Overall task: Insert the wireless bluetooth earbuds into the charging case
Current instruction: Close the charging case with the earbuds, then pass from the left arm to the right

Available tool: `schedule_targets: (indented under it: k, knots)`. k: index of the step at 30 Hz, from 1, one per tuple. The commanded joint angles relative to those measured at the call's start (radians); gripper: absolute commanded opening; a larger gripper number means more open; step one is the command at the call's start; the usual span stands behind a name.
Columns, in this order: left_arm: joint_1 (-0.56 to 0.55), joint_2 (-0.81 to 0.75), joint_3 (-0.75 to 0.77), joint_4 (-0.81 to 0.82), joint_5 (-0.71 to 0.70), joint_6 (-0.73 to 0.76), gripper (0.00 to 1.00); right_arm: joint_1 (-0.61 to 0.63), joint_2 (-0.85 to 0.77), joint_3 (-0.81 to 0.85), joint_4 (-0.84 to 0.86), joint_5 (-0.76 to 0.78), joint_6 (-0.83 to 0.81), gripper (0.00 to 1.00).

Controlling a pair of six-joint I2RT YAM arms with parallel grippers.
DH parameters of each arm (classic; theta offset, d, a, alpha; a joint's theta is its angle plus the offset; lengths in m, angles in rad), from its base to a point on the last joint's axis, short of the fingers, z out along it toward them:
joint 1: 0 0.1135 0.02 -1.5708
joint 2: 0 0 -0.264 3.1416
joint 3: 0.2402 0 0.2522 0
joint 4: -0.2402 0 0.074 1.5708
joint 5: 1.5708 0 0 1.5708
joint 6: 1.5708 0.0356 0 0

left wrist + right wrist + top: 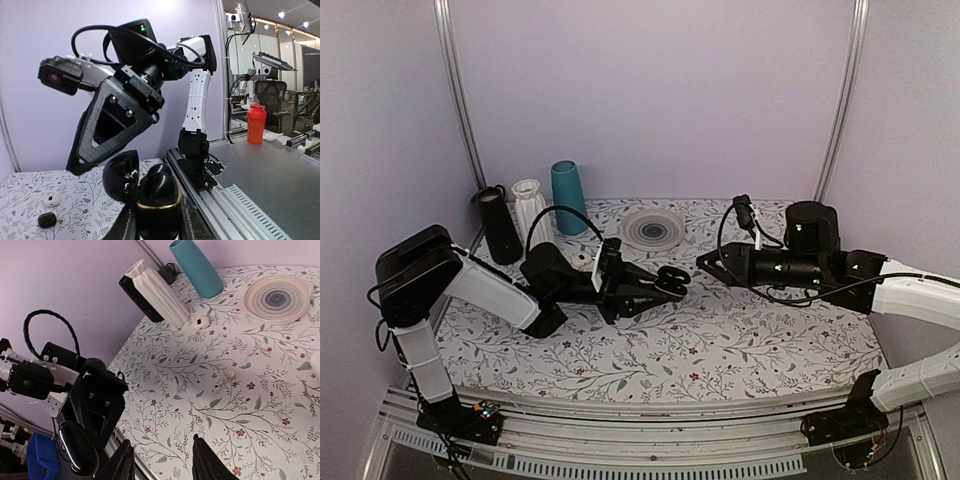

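My left gripper (665, 283) (157, 222) is shut on the black charging case (159, 202) (672, 275), held above the floral cloth with its hinged lid (120, 175) swung open to the left. Glossy black rounded shapes (161, 182) sit in the case body above its gold rim; they look like seated earbuds. My right gripper (704, 265) (162, 462) is open and empty, its tips just right of the case. It looms above the case in the left wrist view (115, 120). The case also shows in the right wrist view (77, 447).
A small black object (47, 219) and a white oval object (51, 200) (201, 322) lie on the cloth. At the back stand a black cylinder (498, 225), a white ribbed vase (529, 208), a teal vase (568, 185) and a round plate (653, 228).
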Motion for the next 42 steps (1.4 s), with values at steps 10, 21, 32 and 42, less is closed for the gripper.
schedule_targets:
  k: [10, 21, 32, 42]
  knots:
    - [-0.018, -0.005, -0.065, 0.196, -0.041, -0.102, 0.00, 0.117, 0.049, -0.049, 0.336, -0.319, -0.107, 0.40]
    - [-0.018, -0.103, -0.143, 0.111, -0.208, -0.273, 0.00, 0.123, 0.051, 0.006, 0.303, -0.176, -0.099, 0.50]
    - [0.004, -0.197, -0.165, -0.080, -0.289, -0.503, 0.00, 0.120, 0.105, -0.064, 0.505, -0.195, -0.050, 0.62]
    - [0.004, -0.215, -0.081, -0.252, -0.291, -0.566, 0.00, 0.106, 0.167, -0.130, 0.722, -0.151, 0.073, 0.61]
